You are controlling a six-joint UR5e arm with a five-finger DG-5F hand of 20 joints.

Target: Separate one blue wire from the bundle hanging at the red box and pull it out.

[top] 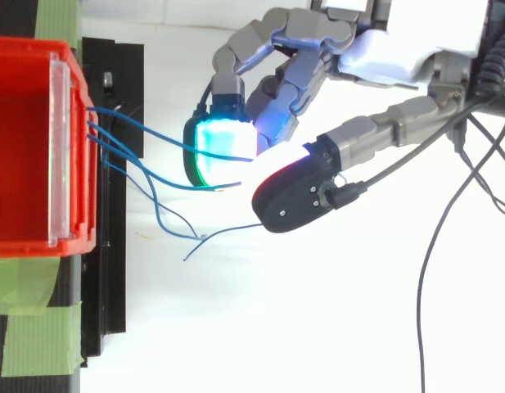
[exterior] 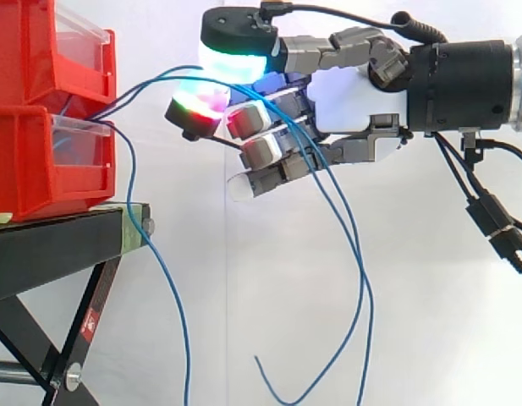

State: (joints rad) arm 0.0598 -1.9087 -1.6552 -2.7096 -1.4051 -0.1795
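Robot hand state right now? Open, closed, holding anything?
Robot hand: partly closed, fingers curled around blue wires that lead back to the red box.

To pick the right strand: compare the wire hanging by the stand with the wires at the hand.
The hanging wire drops slack beside the black stand, untouched; the wires at the hand stretch sideways from the red bins, caught between the fingers. Both are thin and blue.
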